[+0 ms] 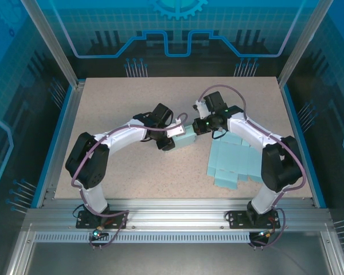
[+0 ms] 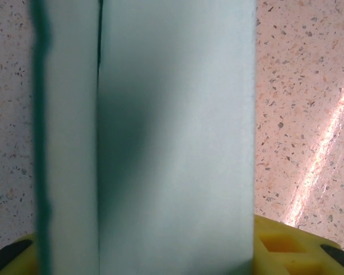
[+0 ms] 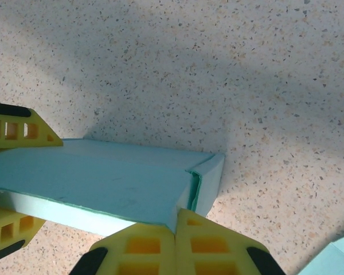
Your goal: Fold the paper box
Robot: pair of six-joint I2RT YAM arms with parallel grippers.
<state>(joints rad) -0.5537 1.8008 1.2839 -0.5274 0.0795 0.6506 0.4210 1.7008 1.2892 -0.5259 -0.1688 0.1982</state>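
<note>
The paper box [image 1: 187, 137] is a light teal carton, partly folded and standing on the table's middle. My left gripper [image 1: 175, 138] is partly open around it from the left. In the left wrist view the box [image 2: 178, 143] rises between two yellow fingers [image 2: 289, 246]. My right gripper [image 1: 202, 127] meets the box from the right. Its yellow fingers [image 3: 218, 246] are shut together, their tips touching the box's end [image 3: 209, 180], where a flap stands slightly ajar. The box's top face [image 3: 103, 172] runs left toward the left gripper's fingers [image 3: 17, 129].
Several flat teal box blanks [image 1: 235, 163] lie on the speckled table under the right arm; a corner of one [image 3: 339, 258] shows in the right wrist view. Blue walls and metal posts ring the table. Bare tabletop [image 1: 132, 97] lies behind and to the left.
</note>
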